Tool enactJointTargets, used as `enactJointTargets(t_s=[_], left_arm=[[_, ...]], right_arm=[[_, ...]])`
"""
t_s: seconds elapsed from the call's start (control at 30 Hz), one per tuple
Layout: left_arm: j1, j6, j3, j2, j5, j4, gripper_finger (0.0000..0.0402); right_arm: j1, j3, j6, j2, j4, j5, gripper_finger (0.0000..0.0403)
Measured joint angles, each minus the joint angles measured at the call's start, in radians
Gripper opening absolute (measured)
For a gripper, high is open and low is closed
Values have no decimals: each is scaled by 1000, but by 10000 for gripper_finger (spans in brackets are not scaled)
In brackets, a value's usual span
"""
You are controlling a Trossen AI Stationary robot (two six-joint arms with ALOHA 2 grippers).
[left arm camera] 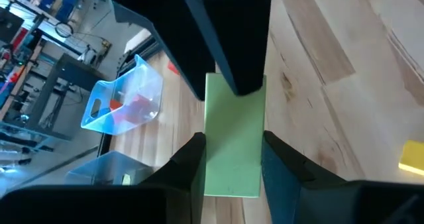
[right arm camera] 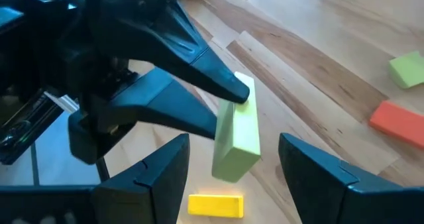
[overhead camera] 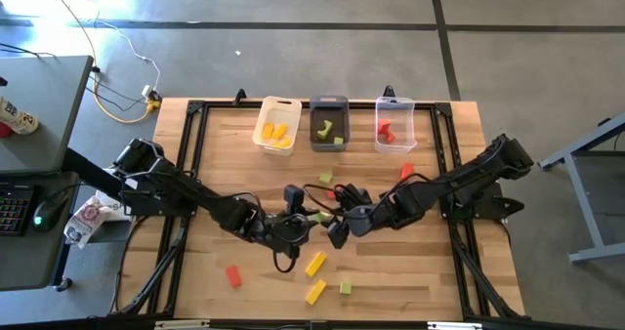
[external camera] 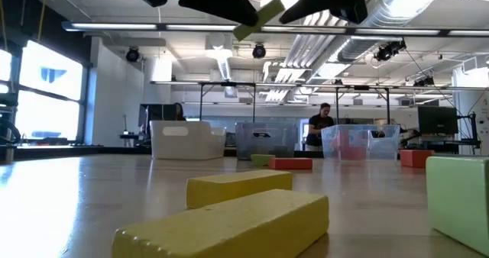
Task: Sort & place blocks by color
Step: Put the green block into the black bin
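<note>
A light green block point(overhead camera: 318, 216) is held in the air over the table's middle, between my two grippers. My left gripper point(overhead camera: 303, 221) comes from the left and is shut on it. My right gripper point(right arm camera: 232, 174) comes from the right and is open; its fingers stand on either side of the block's free end point(right arm camera: 235, 151) with a gap on each side. In the low view the block point(external camera: 260, 17) is tilted, high above the tabletop. Loose yellow point(overhead camera: 314, 263), red point(overhead camera: 232, 275) and green point(overhead camera: 345, 287) blocks lie flat on the table nearer the front edge. My left gripper pinches the light green block between its two fingers at one end point(left arm camera: 232, 154). The block runs on forward past the fingertips, in line with them. It is lifted clear of the table and tilted, and its other end point(left arm camera: 232, 101) reaches in between the right gripper's fingers.
Three bins stand in a row at the far edge: a white bin point(overhead camera: 276, 125) with yellow blocks, a grey bin point(overhead camera: 329, 123) with green ones, a clear bin point(overhead camera: 395, 123) with red ones. A green block point(overhead camera: 325, 177) and a red block point(overhead camera: 407, 171) lie before them. A person point(external camera: 325, 124) stands far behind the table.
</note>
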Motion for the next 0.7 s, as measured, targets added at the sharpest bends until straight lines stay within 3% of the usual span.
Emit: enactJointTargets(t_s=[0.2, 0.57, 0.7], left_arm=[[0, 17, 0, 0, -22, 15, 91], [0, 53, 0, 1, -99, 58, 91], [-1, 52, 2, 0, -102, 72, 88]], right_arm=[[-18, 0, -6, 0, -1, -5, 206], [-44, 2, -79, -1, -12, -76, 45], [-44, 1, -114, 2, -15, -86, 33]])
